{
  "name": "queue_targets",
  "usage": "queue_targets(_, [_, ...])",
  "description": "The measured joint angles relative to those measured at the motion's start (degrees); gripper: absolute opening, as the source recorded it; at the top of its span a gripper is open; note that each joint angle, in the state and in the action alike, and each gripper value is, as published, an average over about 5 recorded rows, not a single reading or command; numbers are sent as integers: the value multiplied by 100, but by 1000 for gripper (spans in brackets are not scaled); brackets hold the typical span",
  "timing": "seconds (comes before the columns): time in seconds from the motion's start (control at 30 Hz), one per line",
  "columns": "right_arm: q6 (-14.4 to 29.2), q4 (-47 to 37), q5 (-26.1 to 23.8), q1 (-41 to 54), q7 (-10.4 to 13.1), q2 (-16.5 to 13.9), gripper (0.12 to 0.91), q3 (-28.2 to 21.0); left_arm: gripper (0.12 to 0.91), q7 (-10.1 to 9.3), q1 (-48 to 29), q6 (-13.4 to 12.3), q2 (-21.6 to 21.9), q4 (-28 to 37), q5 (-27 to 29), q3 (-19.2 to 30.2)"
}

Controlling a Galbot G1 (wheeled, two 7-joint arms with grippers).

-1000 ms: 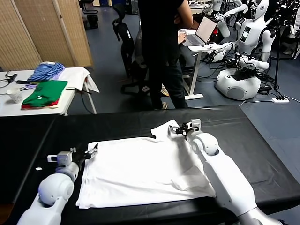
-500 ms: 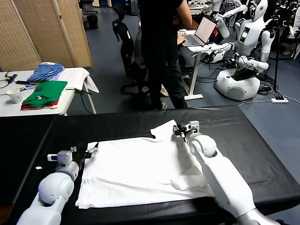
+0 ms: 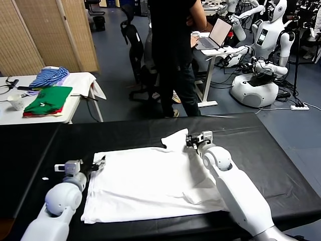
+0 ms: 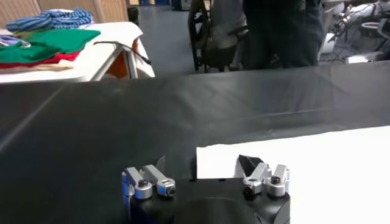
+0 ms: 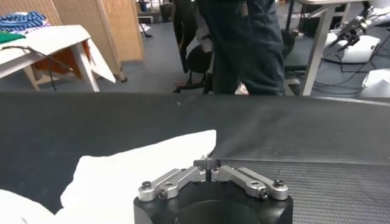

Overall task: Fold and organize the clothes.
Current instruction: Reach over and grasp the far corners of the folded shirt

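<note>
1 white T-shirt (image 3: 150, 183); 2 grippers: left (image 3: 96, 164), right (image 3: 189, 140).

T-shirt (image 3: 150, 183): white | table (image 3: 281, 150): black | folded garment (image 3: 48, 99): green | garment (image 3: 48, 77): blue-striped

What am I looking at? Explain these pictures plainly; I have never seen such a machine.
This is a two-armed robot. The wide picture comes from a camera on its head, and the other two come from cameras on its wrists. A white T-shirt lies spread on a black table. The left gripper is open, with its fingers on either side of a shirt corner. The right gripper is shut at the edge of a sleeve, but I cannot tell whether it has pinched the cloth. Behind the table are a person and folded garments on a side table.
</note>
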Motion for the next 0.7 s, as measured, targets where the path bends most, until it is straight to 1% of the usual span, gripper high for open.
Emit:
queue_targets(0.1, [-1, 84, 4, -44, 7, -18, 141, 40, 232, 1, 11, -13, -5, 0, -14, 2])
queue_targets(0.17, [5, 162, 16, -88, 21, -38, 141, 74, 165, -2, 25, -14, -3, -19, -37, -1])
queue_targets(0.2, [8, 207, 26, -112, 32, -49, 141, 93, 151, -3, 37, -12, -2, -37, -53, -5])
queue_targets(0.43, [26, 726, 190, -349, 140, -160, 141, 303, 149, 0, 206, -20, 27, -318, -250, -79])
queue_targets(0.7, [41, 1570, 403, -798, 173, -355, 141, 661, 149, 60, 577, -94, 156, -817, -322, -289])
